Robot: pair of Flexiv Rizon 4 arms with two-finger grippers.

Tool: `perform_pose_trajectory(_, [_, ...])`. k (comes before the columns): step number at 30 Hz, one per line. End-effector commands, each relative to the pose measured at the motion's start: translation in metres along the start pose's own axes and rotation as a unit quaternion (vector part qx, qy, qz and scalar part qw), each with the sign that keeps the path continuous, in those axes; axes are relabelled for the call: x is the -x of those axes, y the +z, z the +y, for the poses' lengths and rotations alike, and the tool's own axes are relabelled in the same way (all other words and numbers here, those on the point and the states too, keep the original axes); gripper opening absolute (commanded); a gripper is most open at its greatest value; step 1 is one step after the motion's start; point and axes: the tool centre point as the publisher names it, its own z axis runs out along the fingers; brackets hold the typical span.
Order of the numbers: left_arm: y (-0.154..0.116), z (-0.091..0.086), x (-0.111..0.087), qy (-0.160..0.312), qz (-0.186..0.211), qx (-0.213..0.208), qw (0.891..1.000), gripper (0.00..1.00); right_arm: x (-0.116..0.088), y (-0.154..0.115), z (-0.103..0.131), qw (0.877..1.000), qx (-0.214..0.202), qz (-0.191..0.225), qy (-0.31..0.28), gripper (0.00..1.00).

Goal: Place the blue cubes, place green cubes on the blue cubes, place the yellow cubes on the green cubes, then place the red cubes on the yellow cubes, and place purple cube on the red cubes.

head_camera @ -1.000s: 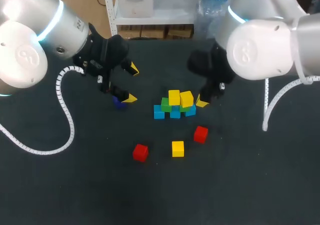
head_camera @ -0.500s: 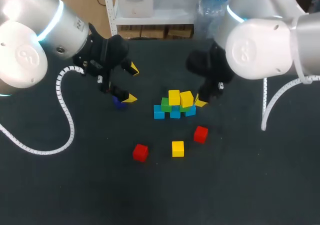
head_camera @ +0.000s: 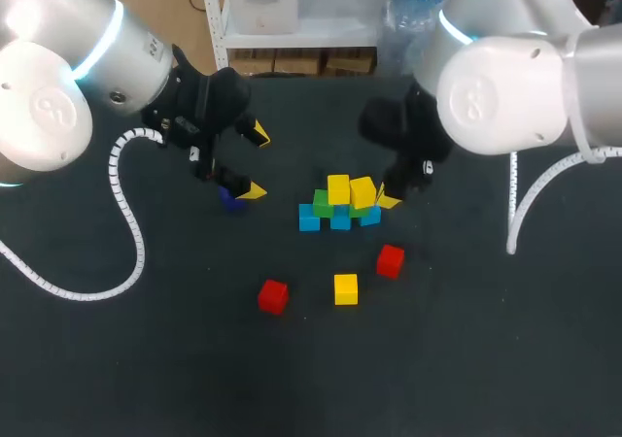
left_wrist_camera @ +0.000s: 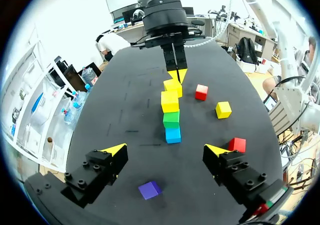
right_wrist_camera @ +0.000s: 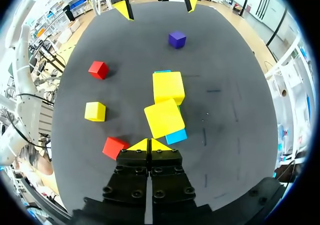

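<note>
Dark desk (head_camera: 194, 359): your right claw (right_wrist_camera: 149, 144), pressed together, just beside the tilted yellow cube (right_wrist_camera: 164, 118); left claw (left_wrist_camera: 165, 149) spread over the purple cube (left_wrist_camera: 149, 189).

Three blue cubes (head_camera: 309, 222), two green cubes (head_camera: 321, 202) visible, three yellow cubes (head_camera: 346, 288), two red cubes (head_camera: 273, 296), one purple cube (left_wrist_camera: 150, 189).

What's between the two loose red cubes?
A loose yellow cube lies between the left red cube and the right red cube, in the head view.
</note>
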Motion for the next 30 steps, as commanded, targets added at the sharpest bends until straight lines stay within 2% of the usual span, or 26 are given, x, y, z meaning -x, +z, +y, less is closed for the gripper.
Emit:
perform_pose_trajectory(1, [-0.0002,-0.0002,-0.0018,0.002,-0.003,0.0,1.0,1.0,0.0001,-0.0008,0.0008,1.0,0.0,-0.001,-0.001,0.0])
perform_pose_trajectory(30, [-0.0002,-0.0002,-0.0018,0.002,-0.003,0.0,1.0,1.0,0.0056,0.0015,0.0051,1.0,0.003,-0.005,-0.011,0.0])
